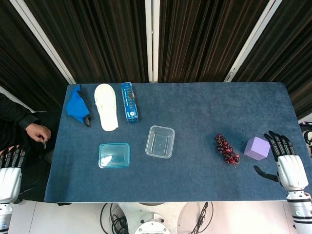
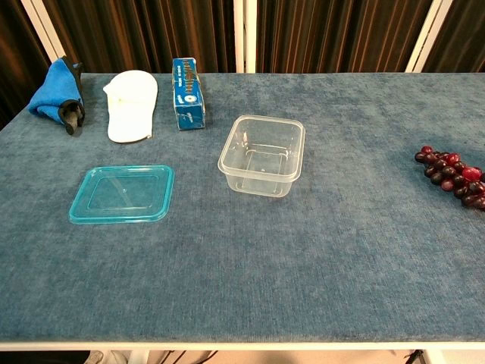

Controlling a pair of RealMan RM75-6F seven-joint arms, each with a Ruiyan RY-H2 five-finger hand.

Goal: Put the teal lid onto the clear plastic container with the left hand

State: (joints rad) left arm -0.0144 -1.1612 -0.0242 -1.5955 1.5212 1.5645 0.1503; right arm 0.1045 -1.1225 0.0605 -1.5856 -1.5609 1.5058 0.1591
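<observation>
My left hand (image 1: pixel 9 178) waits off the table's (image 1: pixel 195 107) nine o'clock edge, holding nothing; whether its fingers are spread I cannot tell. The teal lid (image 2: pixel 123 194), thin translucent plastic, lies flat on the blue felt-like cloth, ready for lifting. The clear plastic container (image 2: pixel 262 155) stands open-mouthed at its three o'clock. My right hand (image 1: pixel 287 163) idles with fingers spread, beside a purple block (image 1: pixel 257 148).
</observation>
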